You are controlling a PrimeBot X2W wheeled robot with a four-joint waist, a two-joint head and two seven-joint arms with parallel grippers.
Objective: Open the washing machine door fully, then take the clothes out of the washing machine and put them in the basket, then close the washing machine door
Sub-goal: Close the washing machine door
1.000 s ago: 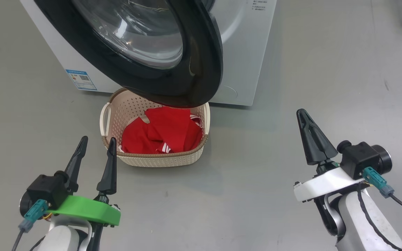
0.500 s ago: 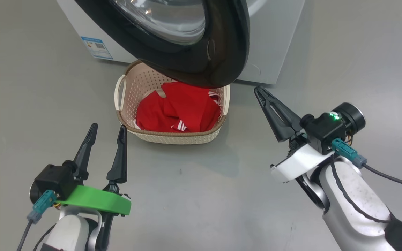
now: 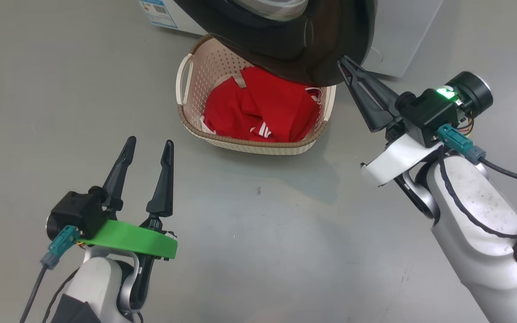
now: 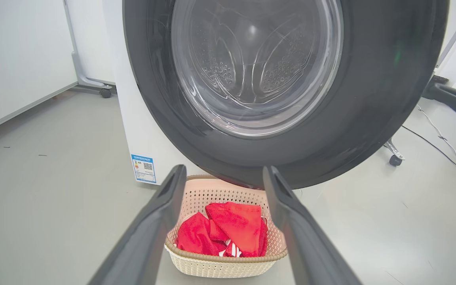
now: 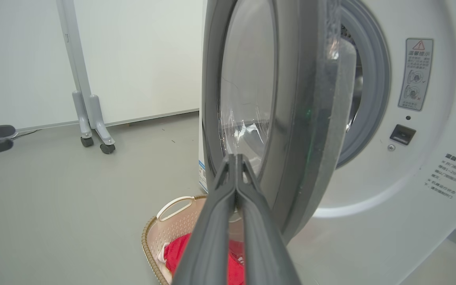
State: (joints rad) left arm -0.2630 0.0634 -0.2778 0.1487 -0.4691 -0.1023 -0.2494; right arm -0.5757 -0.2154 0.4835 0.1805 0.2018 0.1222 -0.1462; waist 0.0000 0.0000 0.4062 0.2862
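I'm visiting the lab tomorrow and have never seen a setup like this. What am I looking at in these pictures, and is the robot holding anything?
It is a wheeled robot with two arms, each ending in a two-fingered gripper. The top-down picture comes from a camera on its head; the other two come from wrist cameras looking along each gripper's fingers. On the grey floor stands a white washing machine with its round black-rimmed door swung open. Below the door sits a cream basket with red clothes in it. The left gripper is open and holds nothing. The right gripper is shut on nothing, its tip close by the door's rim; whether it touches I cannot tell.
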